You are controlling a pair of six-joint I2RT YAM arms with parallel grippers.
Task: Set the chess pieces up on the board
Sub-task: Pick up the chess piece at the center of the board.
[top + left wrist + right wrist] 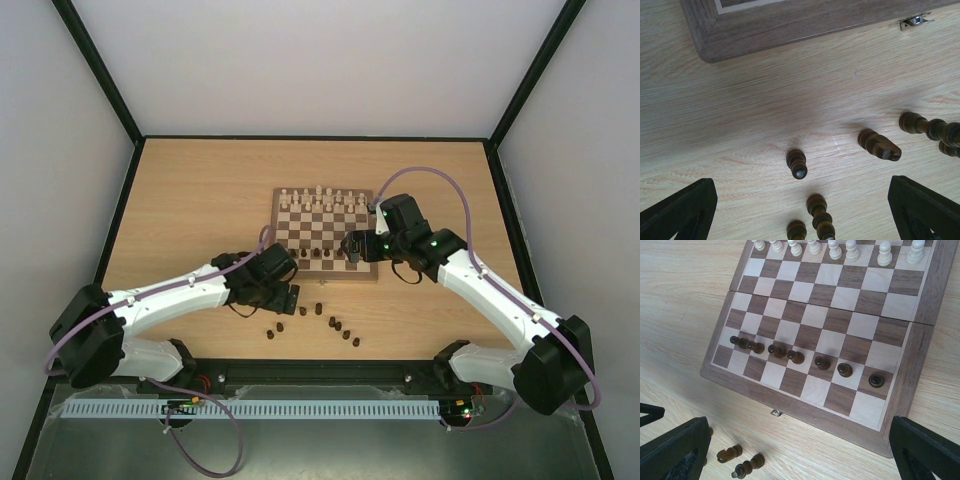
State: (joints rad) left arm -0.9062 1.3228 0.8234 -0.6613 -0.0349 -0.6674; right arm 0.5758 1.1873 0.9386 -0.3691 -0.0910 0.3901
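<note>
Nearest, about eight dark pieces [797,163] lay loose on the counter [740,110], all upright, below the left jaws, which gaped wide and empty, as did the right jaws. On the board [840,425], dark pawns [822,362] filled one near row except its left end square, and the back row behind them stood bare. Cream pieces [851,250] lined the far edge.

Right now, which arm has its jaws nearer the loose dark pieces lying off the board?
Left. The left arm holds its open jaws right over the loose dark pieces, in front of the board. The right arm has its jaws over the board, farther away.
</note>
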